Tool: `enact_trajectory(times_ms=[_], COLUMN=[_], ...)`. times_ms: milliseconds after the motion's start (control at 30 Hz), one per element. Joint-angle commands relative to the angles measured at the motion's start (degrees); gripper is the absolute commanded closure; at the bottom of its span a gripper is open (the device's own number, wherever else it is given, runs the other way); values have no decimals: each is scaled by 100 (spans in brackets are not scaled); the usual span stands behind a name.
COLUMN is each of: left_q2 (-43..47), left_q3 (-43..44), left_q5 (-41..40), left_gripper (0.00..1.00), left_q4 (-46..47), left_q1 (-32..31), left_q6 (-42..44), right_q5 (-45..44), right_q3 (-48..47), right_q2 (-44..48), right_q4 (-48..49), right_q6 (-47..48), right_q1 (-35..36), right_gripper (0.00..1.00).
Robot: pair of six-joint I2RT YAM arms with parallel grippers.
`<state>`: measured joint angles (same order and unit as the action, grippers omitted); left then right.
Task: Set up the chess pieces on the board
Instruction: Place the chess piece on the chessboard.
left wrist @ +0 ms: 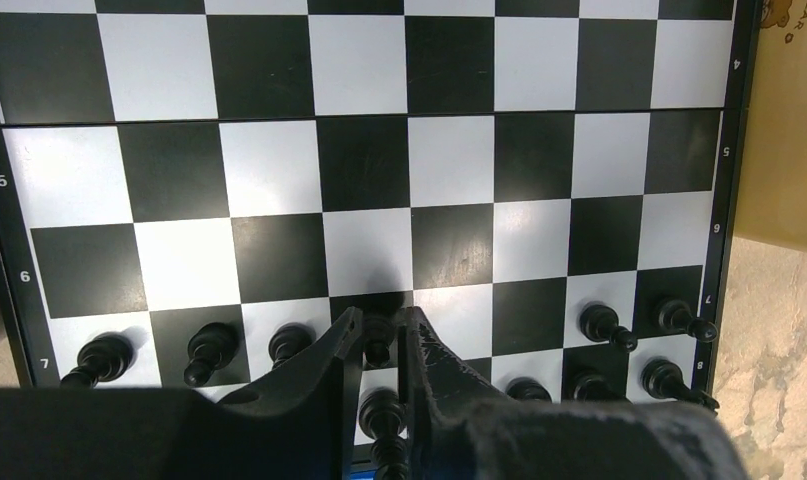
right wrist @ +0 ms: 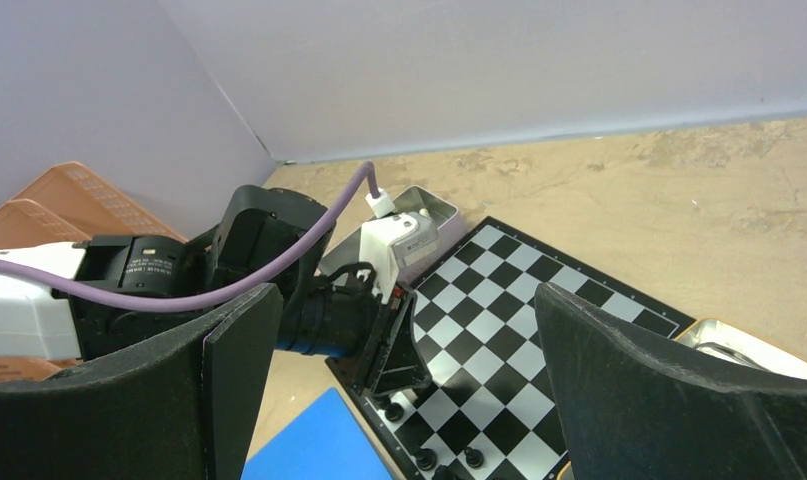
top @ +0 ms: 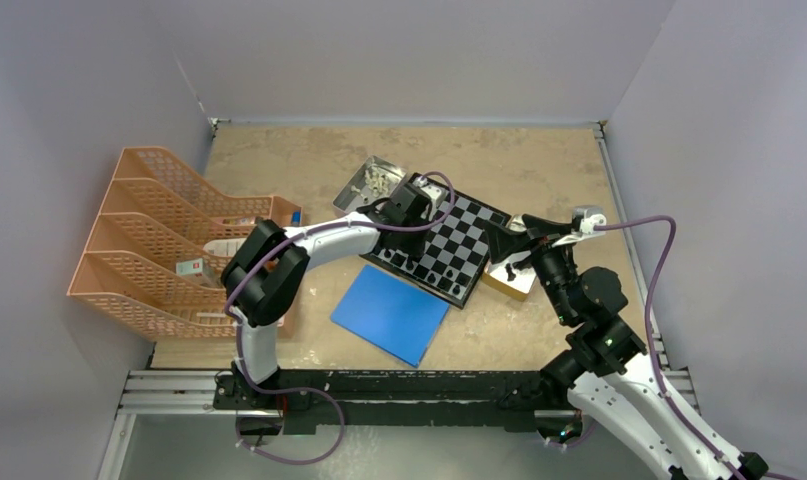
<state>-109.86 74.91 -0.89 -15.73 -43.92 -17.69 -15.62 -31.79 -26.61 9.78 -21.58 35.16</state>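
Observation:
The board [top: 471,232] lies tilted at mid-table, with black chess pieces [top: 434,272] in two rows along its near-left edge. My left gripper [top: 407,246] reaches down over those rows. In the left wrist view its fingers [left wrist: 339,350] are shut on a black pawn [left wrist: 379,340] that stands on a dark square of the pawn row. More black pawns [left wrist: 211,348] stand to its left and others [left wrist: 599,325] to its right. Back-row pieces [left wrist: 665,378] stand nearer the board's edge. My right gripper [right wrist: 409,300] hangs wide open and empty above the board's right side [top: 511,243].
Orange file racks [top: 169,240] line the left wall. A blue square sheet [top: 391,313] lies just in front of the board. An open metal tin [top: 374,182] with pale pieces sits behind the board's left corner. A tan box [top: 509,278] with dark pieces touches its right edge.

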Motion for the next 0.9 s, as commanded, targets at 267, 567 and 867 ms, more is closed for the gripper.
enact_trajectory(times_ms=[267, 567, 867], left_q2=[248, 1473, 3033], left_q3=[724, 340, -355], left_q5=[390, 1433, 1425], left_gripper=[71, 51, 29], left_q4=[-132, 26, -658], left_q1=[106, 906, 1065], left_q6=[-107, -486, -506], right_q5=[-188, -1502, -2080], right_q3=[-64, -221, -560], right_q2=[-318, -1080, -2419], right_q4=[217, -316, -478], right_q6=[-189, -1623, -2163], right_q1=[13, 9, -4], right_gripper=[1, 1, 2])
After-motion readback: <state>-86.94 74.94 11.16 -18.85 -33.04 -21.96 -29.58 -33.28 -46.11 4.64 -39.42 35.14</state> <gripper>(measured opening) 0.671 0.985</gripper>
